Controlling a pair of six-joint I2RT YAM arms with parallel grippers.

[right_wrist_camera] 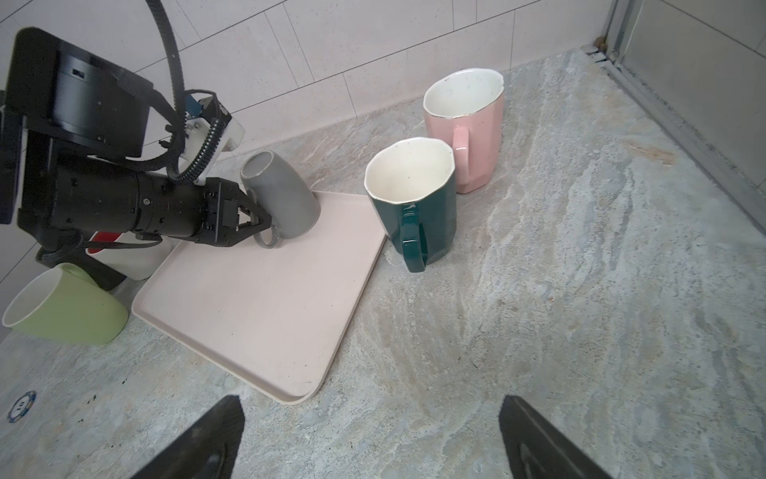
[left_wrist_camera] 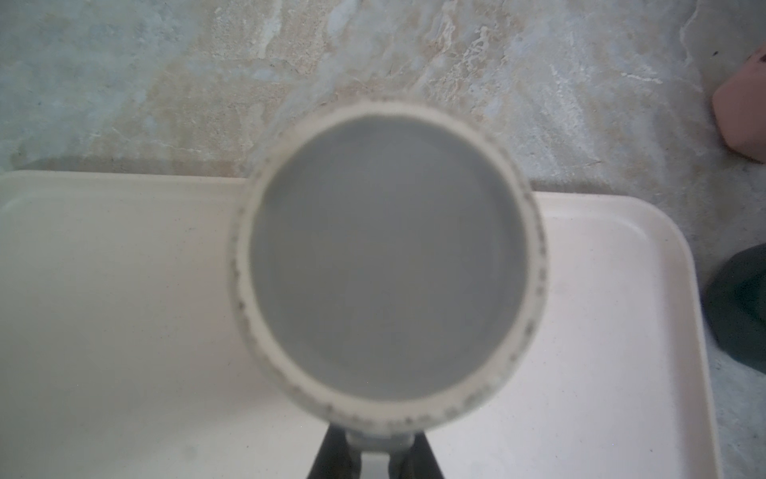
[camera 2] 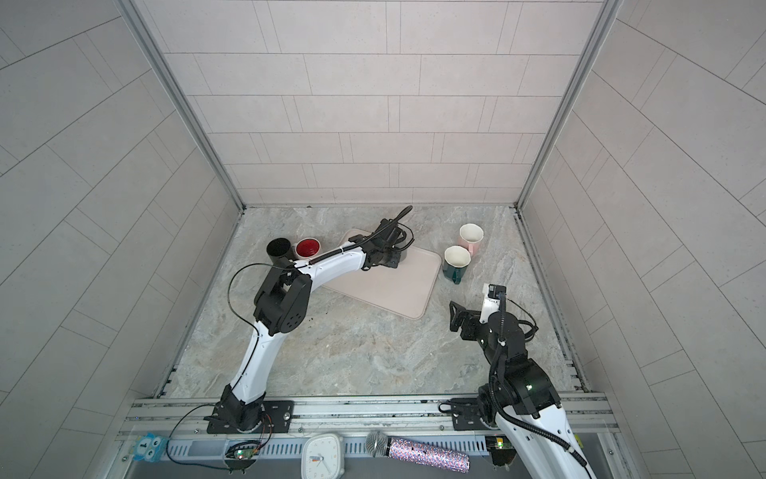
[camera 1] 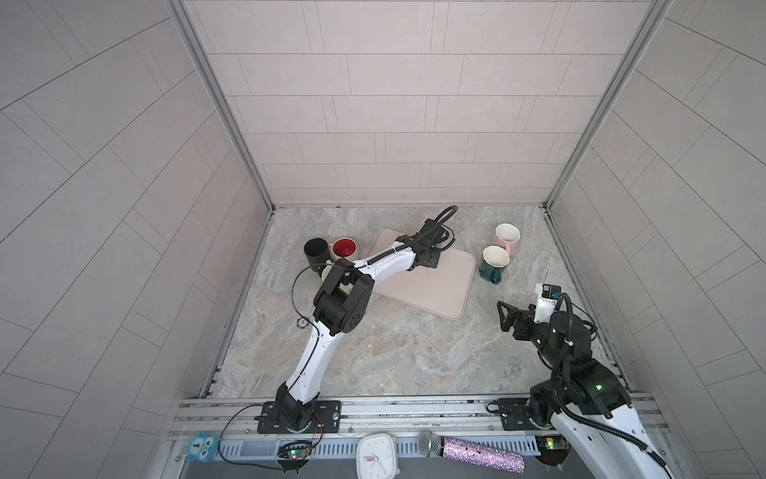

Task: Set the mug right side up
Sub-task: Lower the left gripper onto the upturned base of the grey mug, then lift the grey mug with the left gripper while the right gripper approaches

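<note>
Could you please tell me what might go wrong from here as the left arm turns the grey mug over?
1. The left gripper holds the grey mug only by its thin handle, so the tilted mug could swing or slip as it turns.
2. The mug sits near the far edge of the tray, close to the teal mug. A wide swing might knock that one.

Marble tabletop (camera 1: 393,352) bears a beige tray (camera 1: 435,292), pink mug (camera 1: 512,247), teal mug (camera 1: 490,271).
</note>
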